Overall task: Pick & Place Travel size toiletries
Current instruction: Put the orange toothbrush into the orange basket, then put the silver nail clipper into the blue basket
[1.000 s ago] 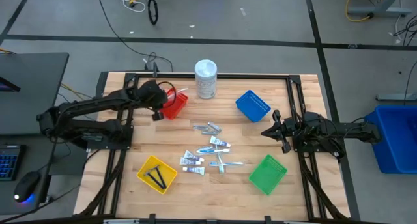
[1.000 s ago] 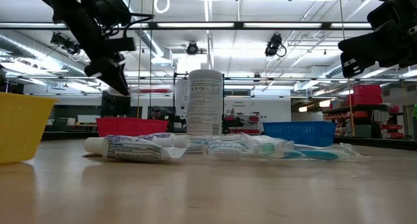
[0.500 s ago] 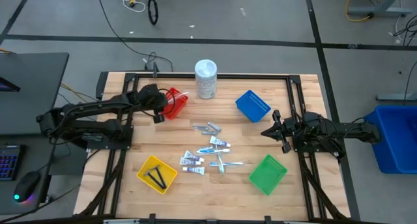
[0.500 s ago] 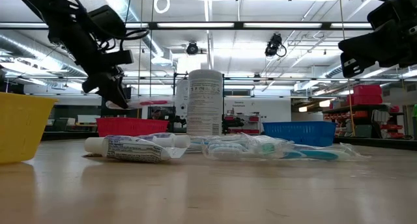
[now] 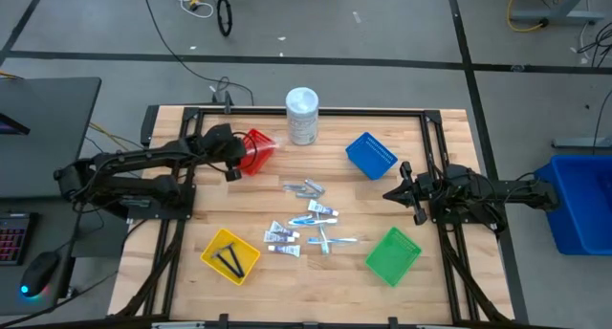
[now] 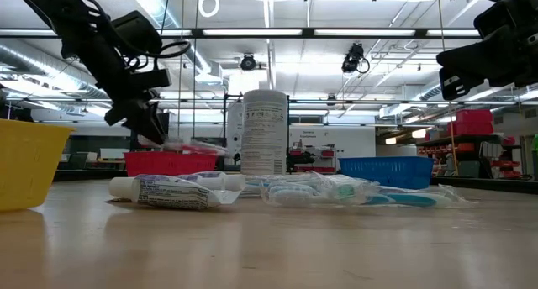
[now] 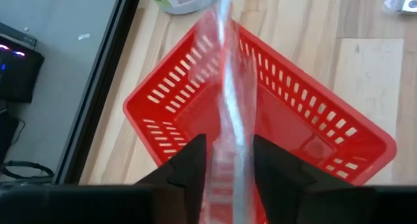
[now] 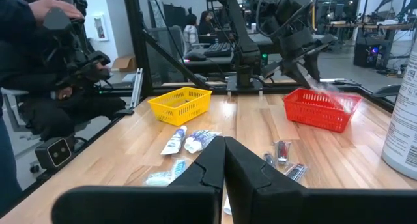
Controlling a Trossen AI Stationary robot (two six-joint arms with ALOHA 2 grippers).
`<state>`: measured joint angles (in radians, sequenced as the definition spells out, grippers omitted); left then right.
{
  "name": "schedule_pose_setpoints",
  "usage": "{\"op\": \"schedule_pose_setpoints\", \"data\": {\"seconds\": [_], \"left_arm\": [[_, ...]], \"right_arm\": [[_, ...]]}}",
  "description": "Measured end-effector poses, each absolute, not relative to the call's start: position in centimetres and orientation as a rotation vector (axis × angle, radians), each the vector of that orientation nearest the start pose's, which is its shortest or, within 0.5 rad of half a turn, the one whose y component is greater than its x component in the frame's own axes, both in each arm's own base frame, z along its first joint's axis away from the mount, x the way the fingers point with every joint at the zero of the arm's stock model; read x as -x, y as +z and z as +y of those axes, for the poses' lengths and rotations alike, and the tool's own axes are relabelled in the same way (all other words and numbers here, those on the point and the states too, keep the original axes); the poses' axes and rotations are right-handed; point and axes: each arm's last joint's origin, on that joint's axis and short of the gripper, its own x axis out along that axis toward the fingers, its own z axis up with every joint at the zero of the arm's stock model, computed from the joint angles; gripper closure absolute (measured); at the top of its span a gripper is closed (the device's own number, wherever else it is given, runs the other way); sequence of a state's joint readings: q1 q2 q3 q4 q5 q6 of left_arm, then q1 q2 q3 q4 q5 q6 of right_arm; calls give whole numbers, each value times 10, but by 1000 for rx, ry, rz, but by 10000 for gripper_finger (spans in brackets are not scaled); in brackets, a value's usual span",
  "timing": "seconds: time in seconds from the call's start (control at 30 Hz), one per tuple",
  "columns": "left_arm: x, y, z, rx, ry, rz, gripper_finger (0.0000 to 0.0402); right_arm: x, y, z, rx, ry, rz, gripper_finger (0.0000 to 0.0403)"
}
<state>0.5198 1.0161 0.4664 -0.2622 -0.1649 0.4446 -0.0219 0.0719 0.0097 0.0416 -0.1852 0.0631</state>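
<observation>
High view: the left gripper (image 5: 235, 157) hangs over the near rim of the red basket (image 5: 256, 153) at the table's back left, fingers parted, with a clear wrapped stick (image 7: 229, 113) blurred between them over the basket's inside. The right gripper (image 5: 400, 191) waits closed over bare wood between the blue basket (image 5: 370, 155) and green basket (image 5: 393, 254). Remaining toiletries (image 5: 308, 224) lie mid-table, with open board around them; the yellow basket (image 5: 230, 255) holds two black pieces (image 5: 229, 262).
</observation>
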Motion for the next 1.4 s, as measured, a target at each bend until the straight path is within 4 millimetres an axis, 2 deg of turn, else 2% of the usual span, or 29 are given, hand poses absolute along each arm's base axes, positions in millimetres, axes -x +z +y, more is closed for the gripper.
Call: {"op": "schedule_pose_setpoints", "data": {"seconds": [0.23,0.37,0.47,0.83,0.97,1.4], "left_arm": [[-158,180,97,-227,492,962,194],[-159,186,98,-218,491,974,181],[-162,198,99,-196,501,962,181],[-173,227,93,-51,383,865,211],[-181,232,81,43,270,806,230],[-200,240,39,63,120,703,310]], "right_arm": [[-101,165,3,-65,162,26,390],[-101,165,3,-65,163,25,389],[-101,165,3,-65,163,25,390],[-101,165,3,-65,162,25,389],[-101,165,3,-65,163,25,390],[-101,165,3,-65,162,25,389]]}}
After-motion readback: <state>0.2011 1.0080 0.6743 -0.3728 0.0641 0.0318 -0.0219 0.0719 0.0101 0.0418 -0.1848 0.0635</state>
